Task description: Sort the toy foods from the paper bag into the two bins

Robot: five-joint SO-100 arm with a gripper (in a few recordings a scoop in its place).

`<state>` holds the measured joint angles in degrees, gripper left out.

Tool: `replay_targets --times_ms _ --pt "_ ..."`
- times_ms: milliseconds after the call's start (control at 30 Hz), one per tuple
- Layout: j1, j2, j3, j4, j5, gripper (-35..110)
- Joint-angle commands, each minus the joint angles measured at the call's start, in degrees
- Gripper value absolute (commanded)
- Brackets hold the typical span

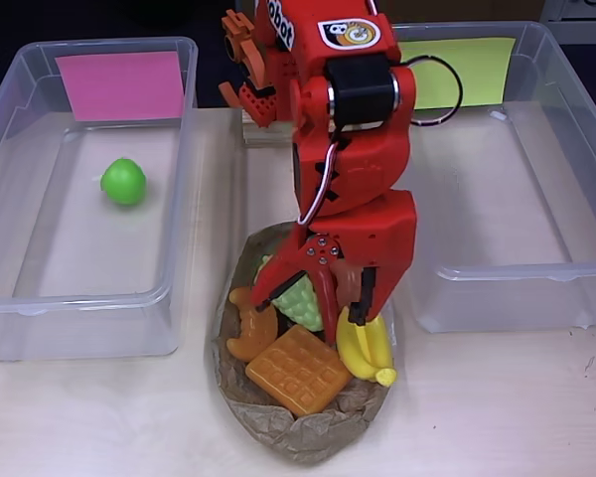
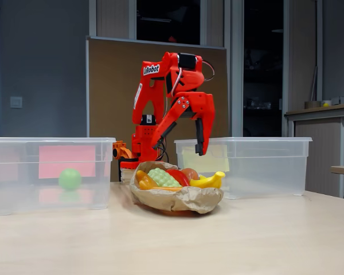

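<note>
Claw (image 1: 323, 290) hangs spread and empty above the paper bag (image 1: 300, 434), one finger reaching toward the pale green grapes (image 1: 303, 303) and the other over the yellow bananas (image 1: 368, 350); the fixed view shows its tips (image 2: 200, 150) well clear of the pile, so nothing is pinched yet. That pose, I judge, lines it up for the next pick. The bag lies flattened well back from the front edge of the surface (image 1: 497, 407), midway between the two bins, holding the toys in one heap: an orange waffle (image 1: 298, 370) at the front, a croissant (image 1: 250, 333) beside it, and something red (image 2: 178, 175), probably the chili.

The green apple (image 1: 124, 182) already sits alone in the pink-note bin (image 1: 89, 333) toward the left edge. The yellow-green-note bin (image 1: 521, 273) on the right holds no toy that I can see.

Both bin walls stand taller than the heap, so any carried piece must be lifted over a rim. Bare surface stays open in front of the bag and bins.
</note>
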<state>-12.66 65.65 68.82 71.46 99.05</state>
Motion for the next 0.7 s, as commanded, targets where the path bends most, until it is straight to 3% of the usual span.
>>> replay_targets --times_ms 0,200,400,667 --pt "-0.7 -1.32 -4.57 1.67 10.9 45" --pt "-1.85 -6.68 -9.67 3.16 22.32 46" --pt "-4.13 -11.87 -16.96 2.64 25.05 38" --pt "-7.03 -13.1 -20.39 1.58 25.66 38"
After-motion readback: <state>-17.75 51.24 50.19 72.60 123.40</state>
